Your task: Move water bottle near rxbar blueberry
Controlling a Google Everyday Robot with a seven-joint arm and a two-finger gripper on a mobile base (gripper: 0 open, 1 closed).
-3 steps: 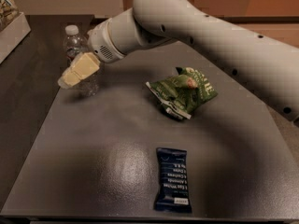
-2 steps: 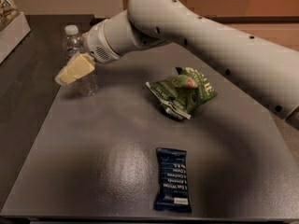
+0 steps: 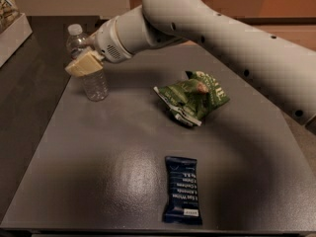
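Camera view: the water bottle (image 3: 95, 85) stands upright at the table's (image 3: 98, 172) ten o'clock, with the end effector (image 3: 84, 63) against its middle; whether it grips, I cannot tell. The rxbar blueberry (image 3: 182, 190) lies at six o'clock, well apart. A loose hold could tip the light bottle. A wide swing toward five o'clock might clip the green chip bag (image 3: 192, 97) beside that path.

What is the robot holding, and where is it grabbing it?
It can't be told for sure. The hand sits against the middle of the water bottle, which stands on the table, but a real grip doesn't show.
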